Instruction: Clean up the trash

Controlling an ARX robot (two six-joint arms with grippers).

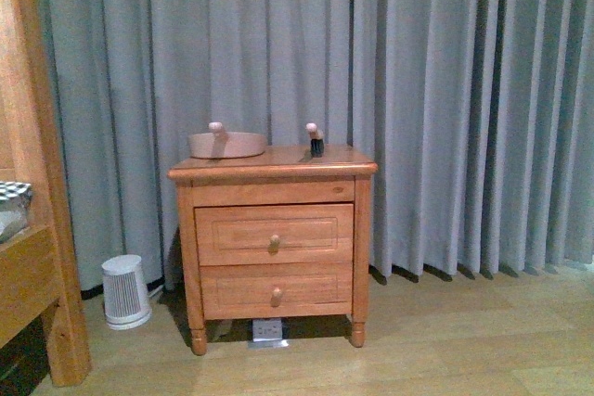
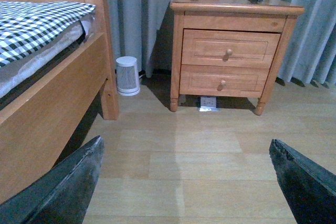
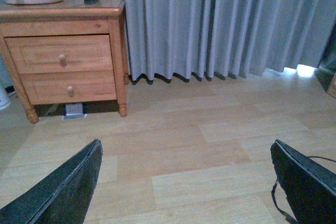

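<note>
With jaws spread wide and empty, the left gripper and right gripper hover, seemingly ready for the dustpan and brush parked mid-frame on the nightstand.

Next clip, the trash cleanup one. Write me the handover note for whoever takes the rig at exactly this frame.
Left hand: open, empty, above bare wood floor beside the bed.
Right hand: open, empty, above bare floor in front of the curtain.
Trash: no paper wad shows in any view.
Dustpan and brush sit on top of the nightstand, neither held.
Done: nothing that shows.
Left: locate the trash, probably fetch dustpan and brush, then collect it.
</note>
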